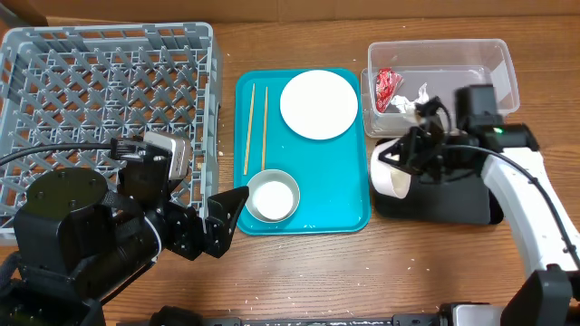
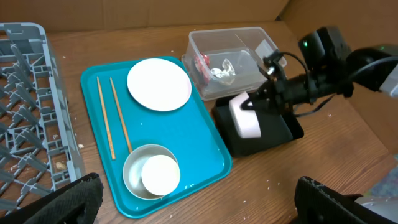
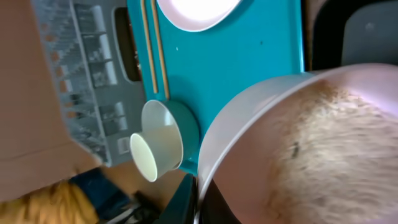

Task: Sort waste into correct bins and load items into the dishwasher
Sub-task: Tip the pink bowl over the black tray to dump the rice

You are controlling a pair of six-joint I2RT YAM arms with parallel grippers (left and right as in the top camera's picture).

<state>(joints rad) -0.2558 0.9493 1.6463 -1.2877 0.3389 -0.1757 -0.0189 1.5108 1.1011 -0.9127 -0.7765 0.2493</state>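
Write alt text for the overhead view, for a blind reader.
The right hand holds a white dish tilted over the black tray, beside a clear tub with a red wrapper and tissue. The teal tray carries a plate, chopsticks and a cup inside a metal bowl; a grey rack stands left.

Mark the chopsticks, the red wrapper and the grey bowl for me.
chopsticks (image 1: 248,127), overhead view, mid-length of the left stick.
red wrapper (image 1: 388,88), overhead view, middle of the crinkled wrapper.
grey bowl (image 2: 132,167), left wrist view, bare inner wall on its left side.
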